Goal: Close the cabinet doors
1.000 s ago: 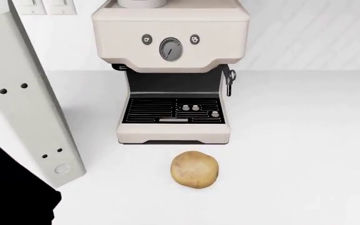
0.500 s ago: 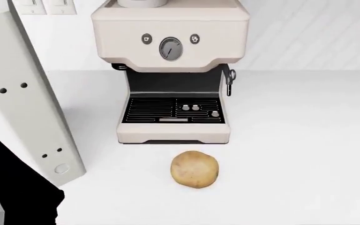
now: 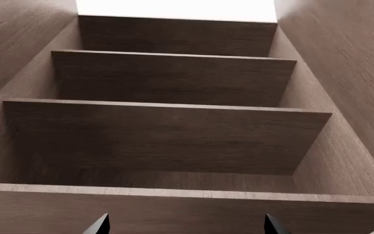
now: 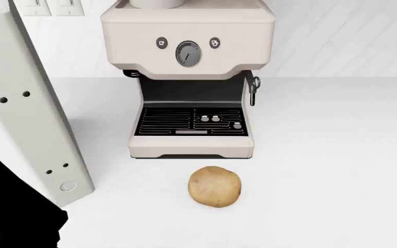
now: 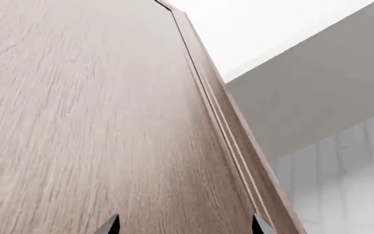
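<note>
We judge the brown wood cabinet doors swung open. Our left gripper [image 3: 185, 225], tips spread and empty, faces the bare cabinet shelves [image 3: 167, 136] ahead. Our right gripper [image 5: 183, 225], likewise open and empty, faces a brown wood panel [image 5: 89, 122]. We should press flat on each door's broad face and follow its arc, clear of the potato [image 4: 214, 186].

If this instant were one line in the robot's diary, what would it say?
task: close cabinet doors | cabinet doors: open | left wrist: empty shelves | both jaws: open, holding nothing
</note>
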Tool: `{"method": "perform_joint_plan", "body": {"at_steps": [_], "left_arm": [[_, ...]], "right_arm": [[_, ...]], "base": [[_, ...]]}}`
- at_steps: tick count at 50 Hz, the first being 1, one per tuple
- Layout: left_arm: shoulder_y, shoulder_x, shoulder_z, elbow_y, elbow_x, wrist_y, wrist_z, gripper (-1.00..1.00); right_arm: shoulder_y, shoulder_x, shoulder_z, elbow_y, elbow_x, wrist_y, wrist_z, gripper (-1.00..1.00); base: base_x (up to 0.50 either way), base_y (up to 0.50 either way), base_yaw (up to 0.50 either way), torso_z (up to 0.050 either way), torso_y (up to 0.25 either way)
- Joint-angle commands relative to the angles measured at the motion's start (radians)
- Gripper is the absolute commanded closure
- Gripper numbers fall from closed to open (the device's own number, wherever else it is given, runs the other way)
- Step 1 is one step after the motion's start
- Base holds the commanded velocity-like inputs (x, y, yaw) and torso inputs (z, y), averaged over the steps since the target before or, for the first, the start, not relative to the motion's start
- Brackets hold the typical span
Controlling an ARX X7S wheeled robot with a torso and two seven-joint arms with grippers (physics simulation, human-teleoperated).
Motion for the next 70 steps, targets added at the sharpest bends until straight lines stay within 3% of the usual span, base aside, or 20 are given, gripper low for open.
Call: {"method": "perform_joint_plan", "body": {"at_steps": [1, 18, 31, 43, 70], "left_arm": [[0.004, -0.007, -0.003, 0.001, -0.006, 0.001, -0.007, -1.00], [0.028, -0.012, -0.056, 0.011, -0.005, 0.000, -0.040, -1.00], [0.162, 0.008, -0.196, 0.084, 0.025, 0.015, -0.095, -1.00], [0.259, 0.038, -0.310, 0.115, 0.043, 0.047, -0.132, -1.00], [0.474, 0.137, -0.541, 0.135, 0.025, 0.166, -0.201, -1.00]], "right_arm": [[0.077, -0.088, -0.130, 0.171, -0.052, 0.092, -0.034, -1.00], [0.049, -0.234, -0.202, 0.280, -0.129, 0.073, -0.135, -1.00], [0.030, -0.346, -0.260, 0.453, -0.296, -0.002, -0.234, -1.00], [0.032, -0.441, -0.252, 0.594, -0.298, -0.060, -0.340, -1.00], [0.102, -0.771, -0.242, 1.351, -0.372, -0.270, -0.741, -1.00]], "base": [[0.00, 0.00, 0.00, 0.000, 0.000], [0.00, 0.00, 0.00, 0.001, 0.000], [0.00, 0.00, 0.00, 0.000, 0.000], [0.00, 0.00, 0.00, 0.000, 0.000], [0.00, 0.00, 0.00, 0.000, 0.000]]}}
